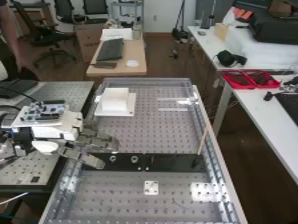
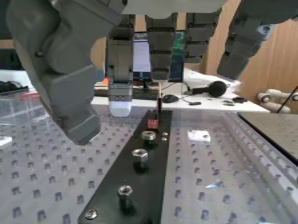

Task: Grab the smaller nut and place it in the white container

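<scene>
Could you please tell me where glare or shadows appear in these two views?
High view: what looks like glare whitens the perforated plate towards its near right; wrist view: bright highlights on the hex nuts, with dark shadows or reflections on the black strip.

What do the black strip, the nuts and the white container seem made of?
The black strip could be smooth metal or plastic; its soft sheen fits either. The nuts look like shiny metal, from their silvery glints. The white container is probably matte plastic: evenly white, no sharp highlights.
</scene>
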### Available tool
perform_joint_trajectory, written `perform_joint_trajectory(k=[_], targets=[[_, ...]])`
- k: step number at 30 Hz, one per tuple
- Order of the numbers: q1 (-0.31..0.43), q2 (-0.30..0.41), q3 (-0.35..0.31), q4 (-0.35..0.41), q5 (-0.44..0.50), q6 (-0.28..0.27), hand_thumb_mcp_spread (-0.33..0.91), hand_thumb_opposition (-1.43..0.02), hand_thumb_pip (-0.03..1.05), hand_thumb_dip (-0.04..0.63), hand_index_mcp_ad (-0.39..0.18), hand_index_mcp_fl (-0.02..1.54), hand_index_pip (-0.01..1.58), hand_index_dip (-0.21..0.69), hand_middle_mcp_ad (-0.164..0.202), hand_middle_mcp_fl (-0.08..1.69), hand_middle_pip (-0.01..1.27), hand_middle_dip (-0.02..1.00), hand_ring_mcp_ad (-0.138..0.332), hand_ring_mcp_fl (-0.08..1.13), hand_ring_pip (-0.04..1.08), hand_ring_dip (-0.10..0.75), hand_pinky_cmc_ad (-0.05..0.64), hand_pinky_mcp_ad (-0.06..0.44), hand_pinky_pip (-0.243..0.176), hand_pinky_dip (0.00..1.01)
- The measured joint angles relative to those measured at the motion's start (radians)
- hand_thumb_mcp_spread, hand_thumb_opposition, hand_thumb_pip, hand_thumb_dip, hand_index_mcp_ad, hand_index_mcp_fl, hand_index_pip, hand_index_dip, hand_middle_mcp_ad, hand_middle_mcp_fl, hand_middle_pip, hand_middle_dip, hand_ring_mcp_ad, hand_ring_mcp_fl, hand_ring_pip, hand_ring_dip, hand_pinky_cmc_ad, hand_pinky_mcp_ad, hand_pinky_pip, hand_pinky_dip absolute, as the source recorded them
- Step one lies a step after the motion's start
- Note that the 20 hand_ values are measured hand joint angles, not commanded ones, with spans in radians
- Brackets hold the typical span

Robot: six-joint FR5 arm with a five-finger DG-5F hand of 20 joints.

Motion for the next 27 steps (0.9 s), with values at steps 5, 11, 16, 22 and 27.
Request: perform_joint_trajectory(k=[5,11,16,22,27], targets=[[-0.009,-0.026,-0.005,0.027,-0.015,-0.013,0.42,-0.82,0.64,0.222,-0.134,0.05,1.46,0.126,0.082,0.18,0.13,0.22,0.143,0.01,0.1,0.068,0.379,0.304,-0.089,0.35],[-0.016,-0.05,-0.005,0.047,-0.029,-0.03,0.42,-0.83,0.64,0.227,-0.138,0.06,1.47,0.14,0.075,0.18,0.13,0.23,0.129,0.01,0.11,0.075,0.379,0.302,-0.089,0.33],[-0.019,-0.061,-0.003,0.053,-0.034,-0.042,0.43,-0.83,0.64,0.227,-0.136,0.05,1.49,0.159,0.077,0.2,0.13,0.24,0.134,0.01,0.1,0.08,0.379,0.291,-0.073,0.31],[-0.018,-0.067,-0.002,0.052,-0.036,-0.049,0.44,-0.85,0.65,0.253,-0.152,0.05,1.51,0.171,0.077,0.2,0.13,0.23,0.12,0.01,0.1,0.082,0.367,0.295,-0.042,0.28],[-0.014,-0.075,-0.001,0.051,-0.04,-0.06,0.45,-0.85,0.65,0.253,-0.157,0.05,1.51,0.171,0.075,0.2,0.13,0.24,0.113,0.01,0.1,0.082,0.346,0.297,-0.04,0.24]])
